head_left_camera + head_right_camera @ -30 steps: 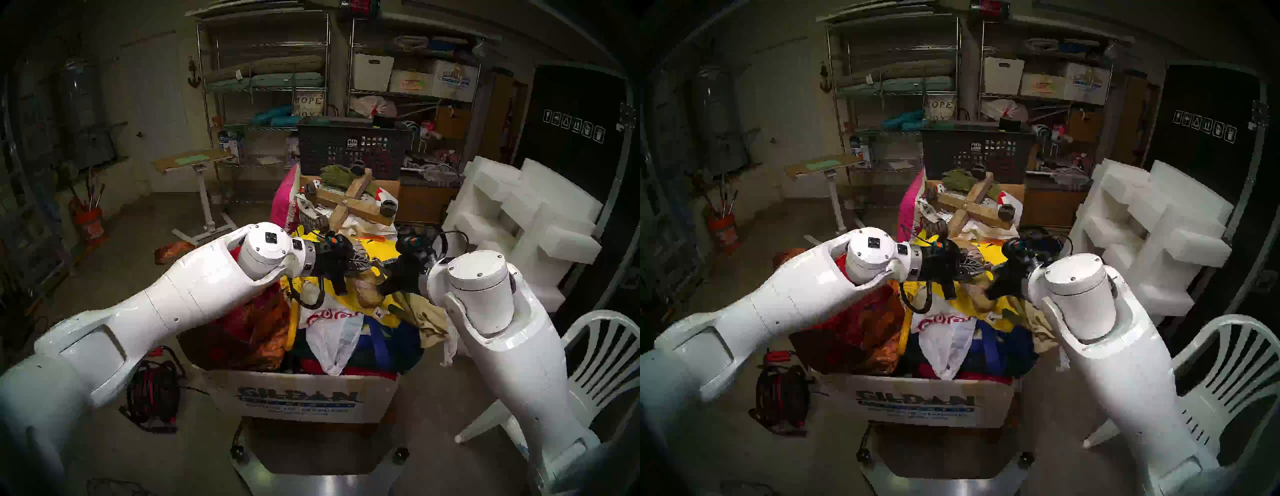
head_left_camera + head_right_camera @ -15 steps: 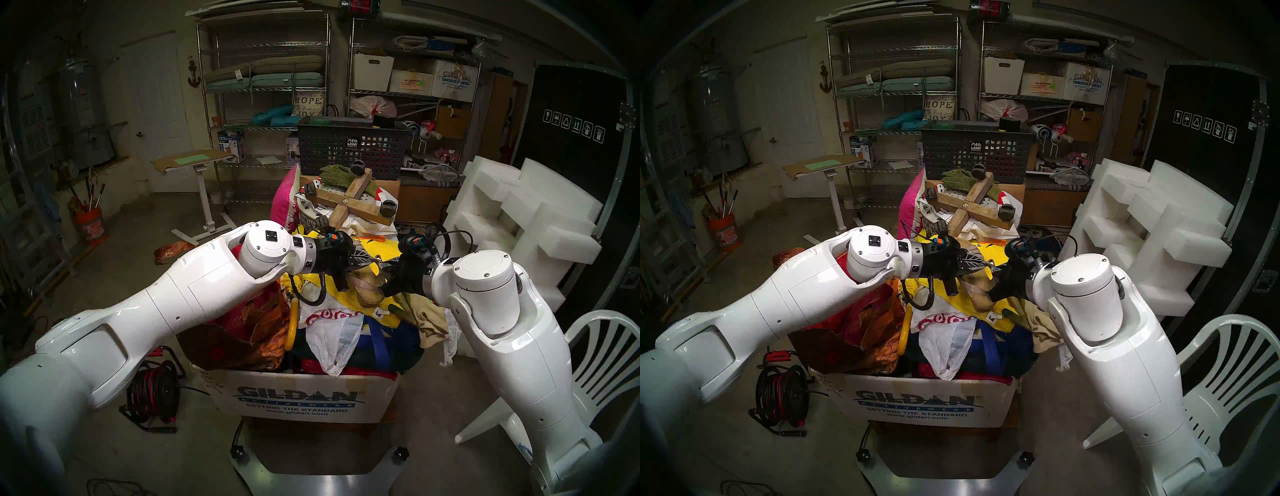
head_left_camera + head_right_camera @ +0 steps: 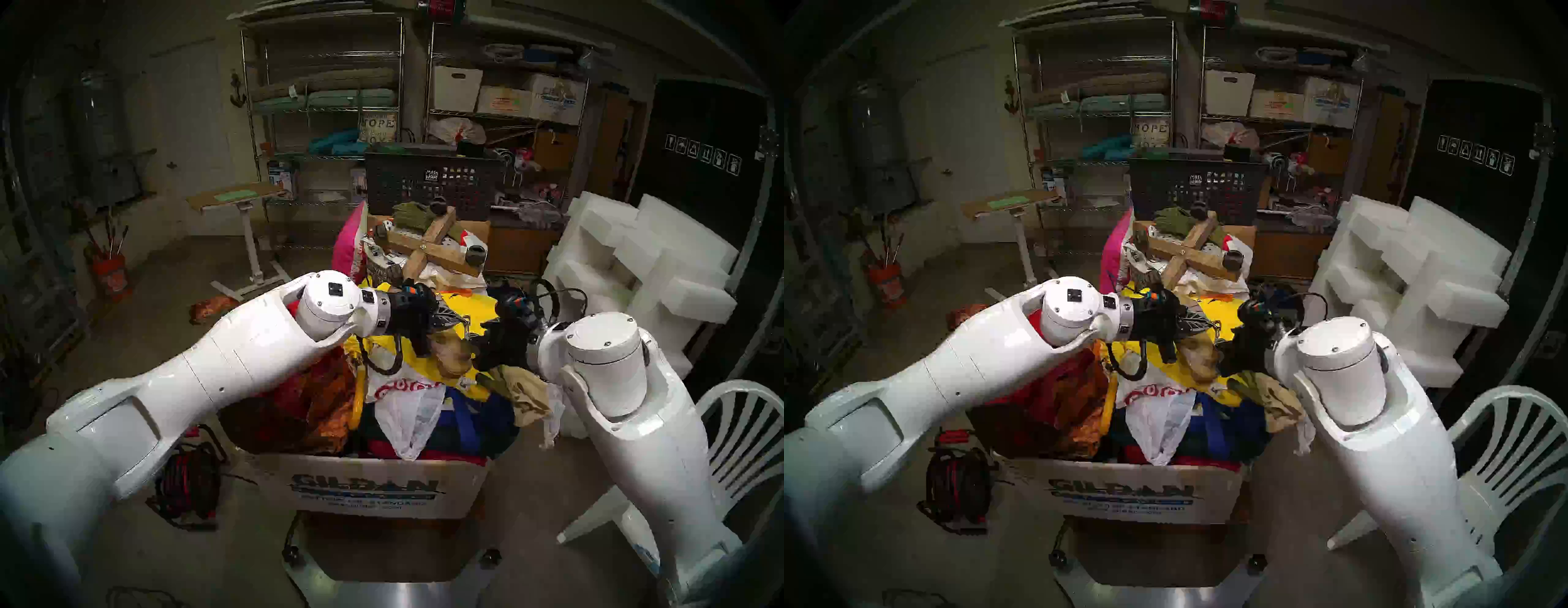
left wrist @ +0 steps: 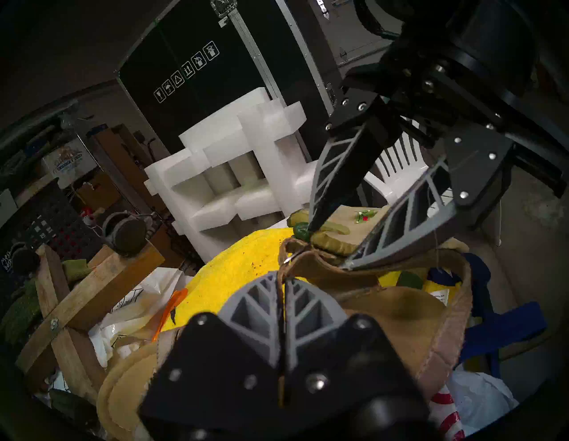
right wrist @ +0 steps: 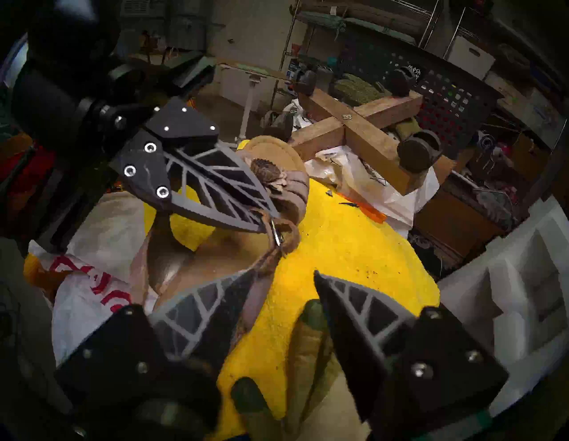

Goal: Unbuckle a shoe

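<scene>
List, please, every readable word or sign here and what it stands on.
"GILDAN": cardboard box; lines beneath too blurred.
"HOPE": pillow; the rest unreadable.
"Mesh": black basket label.
Handling pictograms, no words: black case.
Labels on shelf boxes: too blurred.

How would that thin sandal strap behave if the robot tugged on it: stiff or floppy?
Probably floppy: the strap curls and loops loosely around its small metal buckle. It likely pulls the sandal along, since the left gripper, shut on the strap, seems to hold the shoe up. It looks thin, so it may slip free.
</scene>
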You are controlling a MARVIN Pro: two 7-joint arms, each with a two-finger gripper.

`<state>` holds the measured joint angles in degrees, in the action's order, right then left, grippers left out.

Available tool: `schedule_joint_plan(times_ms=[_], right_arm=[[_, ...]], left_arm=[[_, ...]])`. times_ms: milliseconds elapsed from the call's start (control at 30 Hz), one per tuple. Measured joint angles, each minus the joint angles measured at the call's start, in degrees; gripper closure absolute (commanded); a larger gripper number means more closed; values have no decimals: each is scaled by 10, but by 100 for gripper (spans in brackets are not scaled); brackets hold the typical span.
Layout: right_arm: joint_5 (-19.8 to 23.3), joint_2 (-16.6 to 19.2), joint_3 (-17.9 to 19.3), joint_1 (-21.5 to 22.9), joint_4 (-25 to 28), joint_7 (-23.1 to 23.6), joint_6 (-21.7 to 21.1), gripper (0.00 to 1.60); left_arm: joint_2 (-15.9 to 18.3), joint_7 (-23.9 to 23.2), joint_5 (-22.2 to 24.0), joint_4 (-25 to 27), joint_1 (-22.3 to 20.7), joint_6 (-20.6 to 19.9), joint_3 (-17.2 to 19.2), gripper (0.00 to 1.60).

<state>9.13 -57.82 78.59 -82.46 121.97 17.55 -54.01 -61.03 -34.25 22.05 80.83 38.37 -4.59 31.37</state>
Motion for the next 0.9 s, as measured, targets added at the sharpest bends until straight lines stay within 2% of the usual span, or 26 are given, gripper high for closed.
schedule_joint_plan(times_ms=[33, 500, 667, 900], right_arm=[[0, 0, 0, -1, 0, 1, 0, 81], [1, -5, 1, -2, 0, -3, 1, 82], [1, -8, -2, 0, -1, -7, 1, 99], [0, -10, -9, 3, -6, -10, 1, 92]], left_arm=[[-1, 0, 0, -1, 0, 0, -1, 160], [-4, 1, 0, -2, -2, 0, -2, 160], [-4, 2, 0, -2, -2, 0, -3, 160], [-4, 2, 1, 0, -2, 0, -4, 160]])
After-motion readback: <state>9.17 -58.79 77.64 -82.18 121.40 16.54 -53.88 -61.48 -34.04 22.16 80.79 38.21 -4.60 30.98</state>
